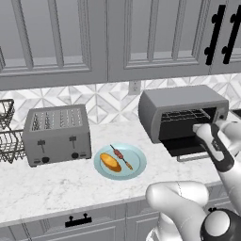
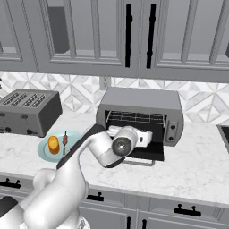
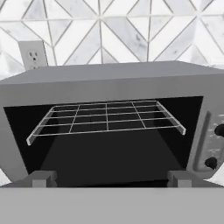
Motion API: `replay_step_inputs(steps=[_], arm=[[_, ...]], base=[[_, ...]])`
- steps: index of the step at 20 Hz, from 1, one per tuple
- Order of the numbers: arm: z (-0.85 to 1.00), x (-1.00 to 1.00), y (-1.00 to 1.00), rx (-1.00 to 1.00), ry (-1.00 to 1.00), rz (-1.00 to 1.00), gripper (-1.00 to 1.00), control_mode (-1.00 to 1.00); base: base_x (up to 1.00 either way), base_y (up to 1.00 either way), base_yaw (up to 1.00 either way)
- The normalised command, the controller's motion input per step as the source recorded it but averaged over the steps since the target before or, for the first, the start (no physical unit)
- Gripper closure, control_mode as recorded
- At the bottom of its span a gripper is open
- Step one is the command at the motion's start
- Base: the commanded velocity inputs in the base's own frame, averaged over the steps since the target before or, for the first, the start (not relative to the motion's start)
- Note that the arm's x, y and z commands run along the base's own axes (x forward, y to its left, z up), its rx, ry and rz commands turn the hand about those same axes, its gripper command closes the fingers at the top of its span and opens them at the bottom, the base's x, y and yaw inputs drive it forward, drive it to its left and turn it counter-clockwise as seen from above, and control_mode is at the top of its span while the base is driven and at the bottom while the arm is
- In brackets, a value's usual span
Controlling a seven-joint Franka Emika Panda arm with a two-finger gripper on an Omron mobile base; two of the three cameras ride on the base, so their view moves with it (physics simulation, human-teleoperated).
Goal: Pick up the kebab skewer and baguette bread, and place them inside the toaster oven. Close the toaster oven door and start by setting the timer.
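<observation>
- Presently the gripper [image 3: 112,179] stood released, jaws wide, empty, before the toaster oven [image 1: 183,106] — door [image 2: 143,154] down, rack bare.
- Kebab skewer [image 1: 121,156] and baguette bread [image 1: 111,163] lay on the plate [image 1: 136,170] near the counter's [image 1: 47,188] front edge.

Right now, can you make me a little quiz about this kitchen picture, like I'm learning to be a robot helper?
1. True or false: the toaster oven door is folded down open.
2. Where do the kebab skewer and the baguette bread lie? A) on the wire rack B) on the blue plate C) on top of the four-slot toaster
3. Fill in: the fingers stand ____ and hold nothing, facing the toaster oven.

Key: 1 true; 2 B; 3 open.
</observation>
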Motion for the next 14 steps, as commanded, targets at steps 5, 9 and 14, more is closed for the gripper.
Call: replay_step_inputs(steps=[5,9,14], arm=[[0.00,0.06,-0.02,0.00,-0.16,0.00,-1.00,-1.00],[0.00,0.11,-0.05,0.00,-0.08,0.00,-1.00,-1.00],[0.00,0.20,0.00,0.00,-0.04,0.00,-1.00,-1.00]], base=[[0.00,0.00,0.00],[0.00,0.00,0.00],[0.00,0.00,0.00]])
